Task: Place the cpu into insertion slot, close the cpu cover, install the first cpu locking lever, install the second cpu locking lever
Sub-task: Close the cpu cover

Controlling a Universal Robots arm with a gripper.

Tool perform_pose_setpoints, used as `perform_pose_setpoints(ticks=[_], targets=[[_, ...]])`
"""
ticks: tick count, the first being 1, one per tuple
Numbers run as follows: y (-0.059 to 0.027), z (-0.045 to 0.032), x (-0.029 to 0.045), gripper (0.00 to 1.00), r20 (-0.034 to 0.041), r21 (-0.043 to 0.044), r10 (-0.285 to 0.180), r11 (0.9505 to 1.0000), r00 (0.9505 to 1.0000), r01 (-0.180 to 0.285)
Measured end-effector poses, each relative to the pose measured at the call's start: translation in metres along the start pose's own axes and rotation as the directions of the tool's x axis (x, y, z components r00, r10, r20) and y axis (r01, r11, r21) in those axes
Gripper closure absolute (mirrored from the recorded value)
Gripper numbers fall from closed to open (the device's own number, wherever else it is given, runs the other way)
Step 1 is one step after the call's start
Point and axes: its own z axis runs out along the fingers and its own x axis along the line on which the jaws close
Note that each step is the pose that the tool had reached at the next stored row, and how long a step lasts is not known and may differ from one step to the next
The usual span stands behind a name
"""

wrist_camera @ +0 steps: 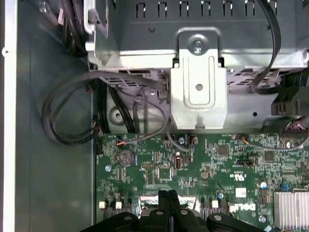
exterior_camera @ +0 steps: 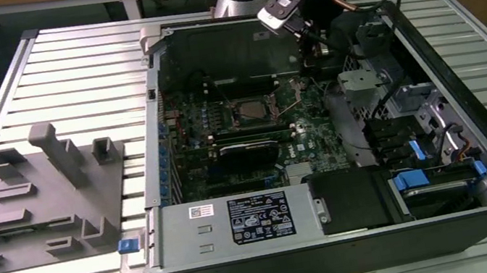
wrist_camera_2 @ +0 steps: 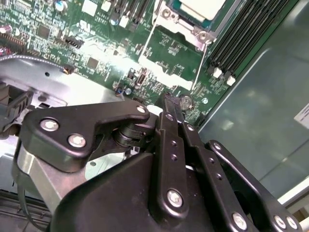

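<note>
The cpu (exterior_camera: 247,111) lies at the middle of the exterior view, framed by the cpu cover (wrist_camera_2: 179,26). The gripper (wrist_camera_2: 169,100) hangs near it over the green board (wrist_camera: 217,159), fingers (wrist_camera_2: 171,130) pinched together on nothing, probably to form one narrow pushing tip.

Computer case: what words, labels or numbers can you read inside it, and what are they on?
Black label on the silver power supply box: print and symbols, too small to read.
White sticker beside it: too small to read.
Green circuit board: a white logo mark, and tiny markings too small to read.
No plain words or numbers can be quoted.
</note>
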Motion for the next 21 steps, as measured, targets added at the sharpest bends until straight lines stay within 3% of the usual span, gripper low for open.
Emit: perform_pose_setpoints(ticks=[8, 21], targets=[[0.0103, 0.0002, 0.0003, 0.89, 0.0000, 0.0000, 0.000, 1.0000, 1.0000, 0.000], [0.0146, 0.0041, 0.0003, 0.89, 0.0001, 0.0001, 0.000, 1.0000, 1.0000, 0.000]])
